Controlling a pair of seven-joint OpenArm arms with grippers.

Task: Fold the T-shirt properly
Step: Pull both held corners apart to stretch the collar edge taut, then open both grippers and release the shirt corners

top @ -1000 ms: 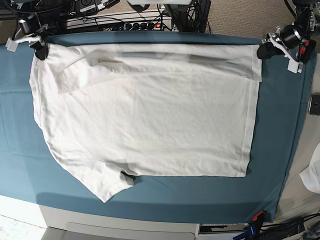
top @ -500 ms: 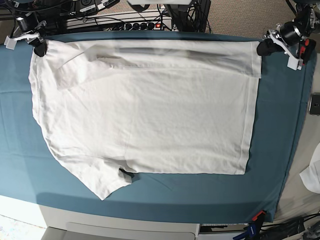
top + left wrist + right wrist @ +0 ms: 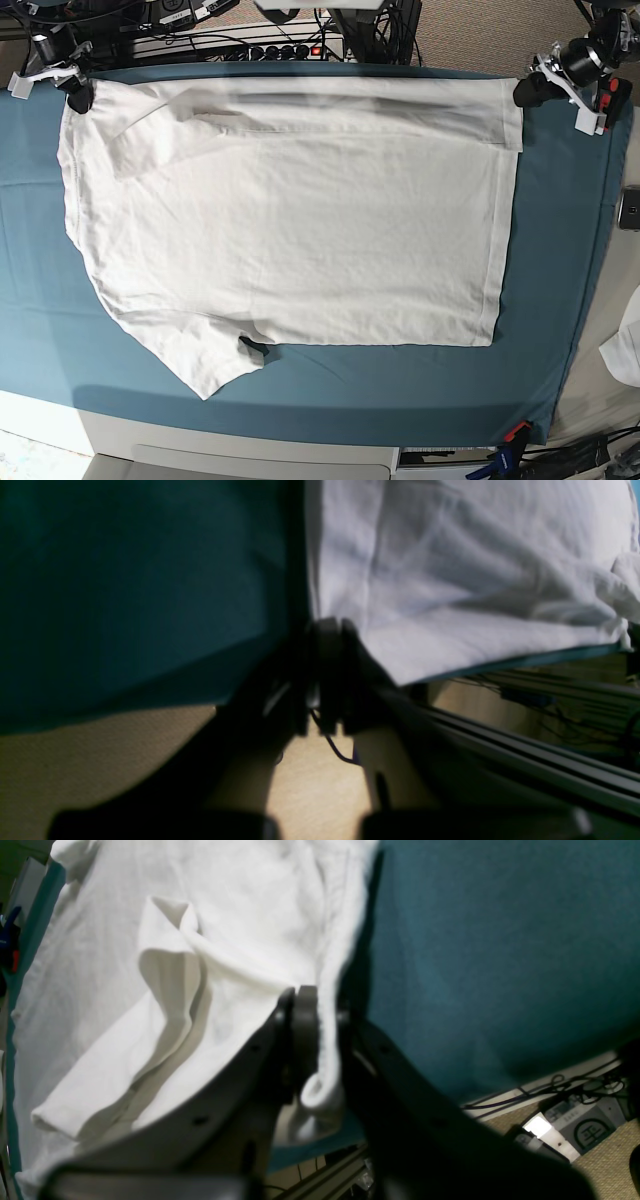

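You have the T-shirt (image 3: 290, 220) spread across the teal table cloth (image 3: 40, 280), its body lying mostly flat and lightly wrinkled, with one short sleeve (image 3: 205, 362) sticking out toward the near edge of the table and the far edge pulled taut in a band along the back of the table. Your right gripper (image 3: 78, 97), at the far corner on the base view's left, is pinching the shirt's corner: in the right wrist view the dark fingers (image 3: 300, 1040) are pressed together on a rolled bit of white hem (image 3: 320, 1090), and the fabric beside it bunches into a raised fold (image 3: 170, 975). Your left gripper (image 3: 525, 95), at the far corner on the base view's right, sits right at the other corner of the shirt; in the left wrist view its fingers (image 3: 327, 680) look pressed together with the white cloth's edge (image 3: 400, 655) meeting them, though that view is dark and blurred, so the exact grip is hard to make out. The hemmed side edge (image 3: 505, 230) on the base view's right runs straight down toward the near edge. Off the teal cloth, at the base view's right border, you can see a small white cloth scrap (image 3: 625, 350) and a dark device (image 3: 630, 210), well apart from the shirt, and a power strip with a red light (image 3: 285, 50) sits behind the table.
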